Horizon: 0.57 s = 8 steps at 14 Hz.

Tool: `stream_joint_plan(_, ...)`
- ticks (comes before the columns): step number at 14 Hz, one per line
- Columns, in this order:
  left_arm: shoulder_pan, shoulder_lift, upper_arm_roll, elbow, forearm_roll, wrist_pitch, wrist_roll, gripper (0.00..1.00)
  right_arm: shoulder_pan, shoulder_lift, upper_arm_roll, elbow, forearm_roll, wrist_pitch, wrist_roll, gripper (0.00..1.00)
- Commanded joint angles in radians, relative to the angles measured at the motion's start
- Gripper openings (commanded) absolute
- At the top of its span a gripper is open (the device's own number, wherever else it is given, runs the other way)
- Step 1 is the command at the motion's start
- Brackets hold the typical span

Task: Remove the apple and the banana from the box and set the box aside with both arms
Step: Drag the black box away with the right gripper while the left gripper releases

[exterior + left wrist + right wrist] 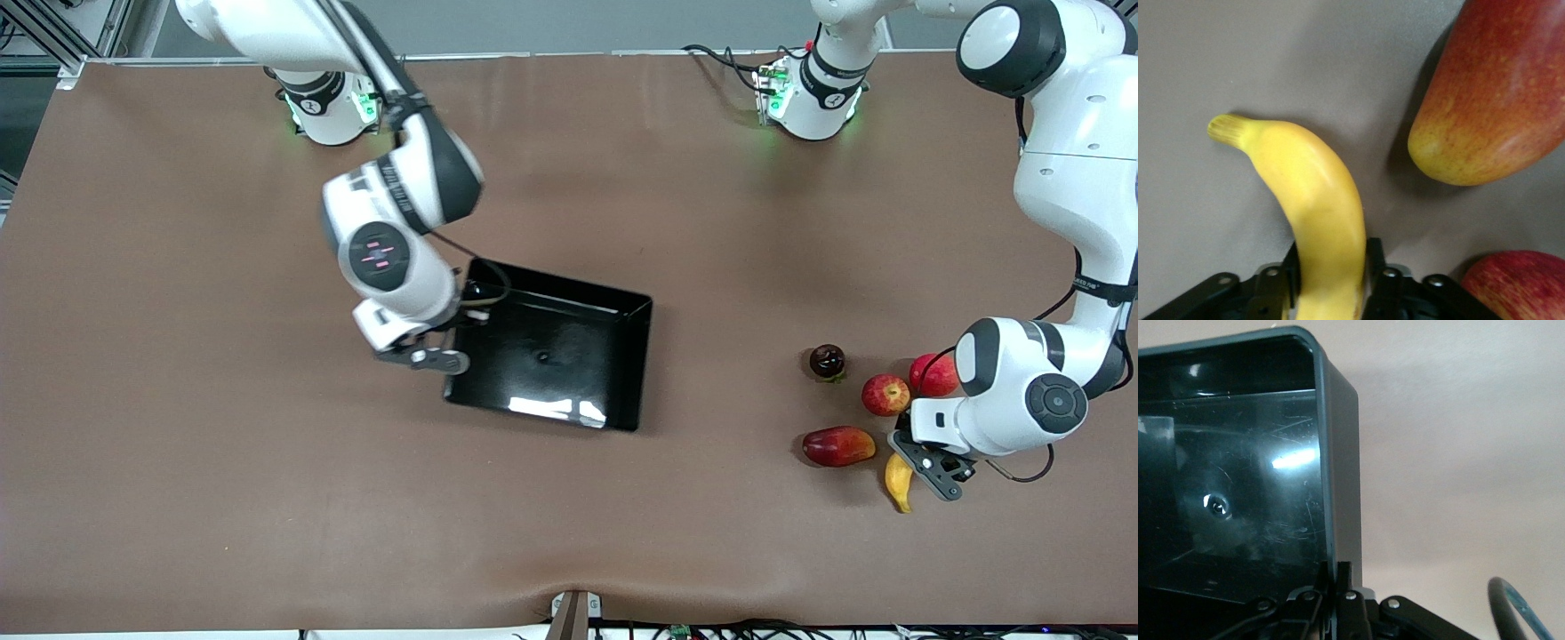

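box mid-table; banana, apple, mango toward the left arm's end.

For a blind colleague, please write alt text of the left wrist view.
The left gripper has its jaws shut on a yellow banana lying on the brown table. A red-and-yellow mango lies beside it, and part of a red apple shows at the edge.

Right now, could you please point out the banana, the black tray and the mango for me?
banana (1318,213), left wrist view, middle of its yellow body.
black tray (642,356), front view, wall toward the left arm's end.
mango (837,445), front view, middle of its red skin.
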Motion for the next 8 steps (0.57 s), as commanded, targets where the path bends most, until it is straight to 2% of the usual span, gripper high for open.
stream_joint_plan(1,0.018,-0.043,-0.008,-0.034,-0.025,0.012,0.026,1.00,-0.089,-0.065,0.017,-0.029,0.003,-0.058,-0.086,0.00)
stream_joint_plan(4,0.018,-0.103,-0.041,-0.031,-0.048,0.006,0.005,1.00,-0.198,-0.108,0.017,-0.067,0.003,-0.100,-0.210,0.00)
stream_joint_plan(8,0.015,-0.201,-0.041,-0.032,-0.092,-0.013,-0.009,1.00,-0.359,-0.158,0.017,-0.138,0.003,-0.104,-0.415,0.00)
